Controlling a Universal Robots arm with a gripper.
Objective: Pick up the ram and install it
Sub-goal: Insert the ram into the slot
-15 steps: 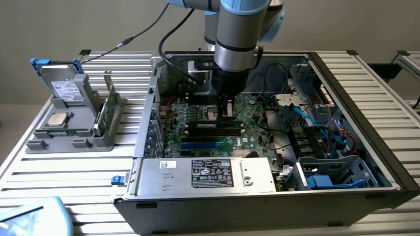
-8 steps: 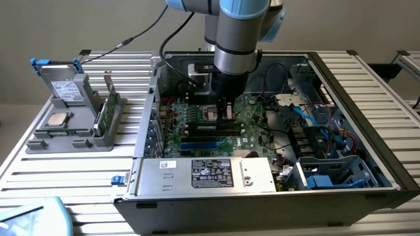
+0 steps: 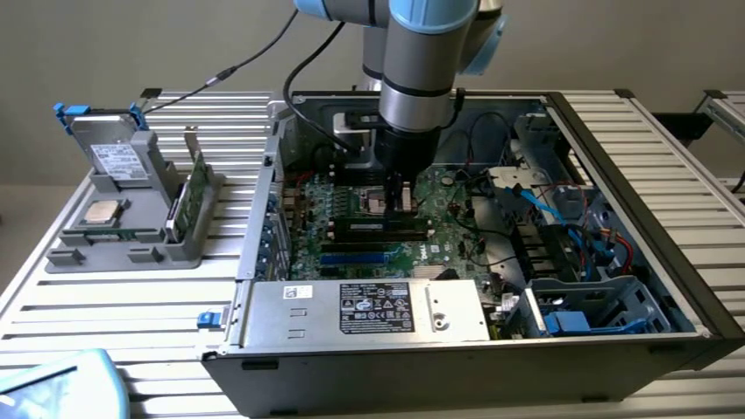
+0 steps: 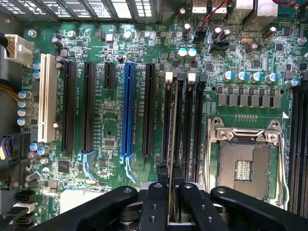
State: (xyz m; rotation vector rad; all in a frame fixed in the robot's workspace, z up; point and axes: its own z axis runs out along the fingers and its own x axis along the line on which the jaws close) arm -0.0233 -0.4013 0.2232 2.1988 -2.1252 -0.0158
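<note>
My gripper (image 4: 170,171) is shut on the ram (image 4: 173,125), which I see edge-on as a thin dark stick running between the two black fingers (image 4: 154,192). The ram stands upright, lined up along one of the black memory slots (image 4: 185,125) beside the empty processor socket (image 4: 243,166). I cannot tell whether its lower edge touches the slot. From the exterior view, the gripper (image 3: 399,202) reaches straight down inside the open computer case (image 3: 652,218), just above the green motherboard (image 3: 454,218).
A grey holder (image 3: 70,257) at the exterior view's left carries a silver processor chip (image 3: 103,211), a green card with a bracket (image 3: 192,188) and a drive (image 3: 117,157). The power supply (image 3: 361,310) sits in front. Blue and red cables (image 3: 570,214) crowd the case's right side.
</note>
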